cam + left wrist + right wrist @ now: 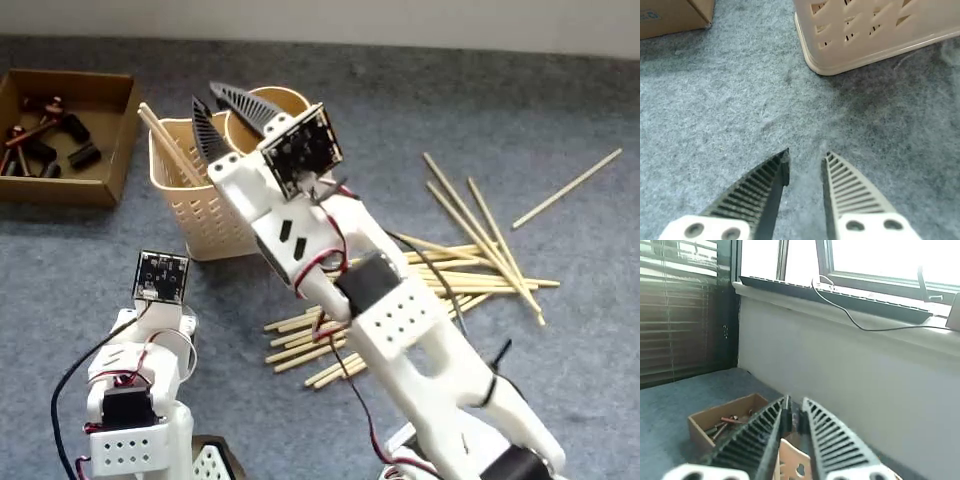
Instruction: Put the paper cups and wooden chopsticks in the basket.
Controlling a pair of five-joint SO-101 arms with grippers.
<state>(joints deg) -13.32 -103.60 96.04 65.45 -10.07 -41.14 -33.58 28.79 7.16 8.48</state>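
OK, itemised:

1. paper cup (288, 99): tan rim, sits inside the basket (205, 218) at its far side. Count of cups can't be told, arm partly covers them.
2. Basket: beige, perforated plastic, upright on grey carpeted surface (580, 350), near the front of the left arm; its lower corner seen in left wrist view (875, 35).
3. two chopsticks (160, 135): lean out of the basket's corner nearest the box.
4. loose chopsticks (470, 275): heap on surface beside the basket, partly under the right arm, w/ several fanned out beyond. One stray stick (567, 188) lies well apart from the heap.
5. right end effector (204, 95): above the basket's rim, over the cup. Fingers nearly together, slim gap at tips (793, 410), nothing gripped.
6. left end effector (806, 157): low over bare carpet, just short of the basket. Fingers moderately apart, nothing between them.
7. cardboard box (55, 190): at surface's far corner beyond the basket, holds small dark and red parts (45, 145).
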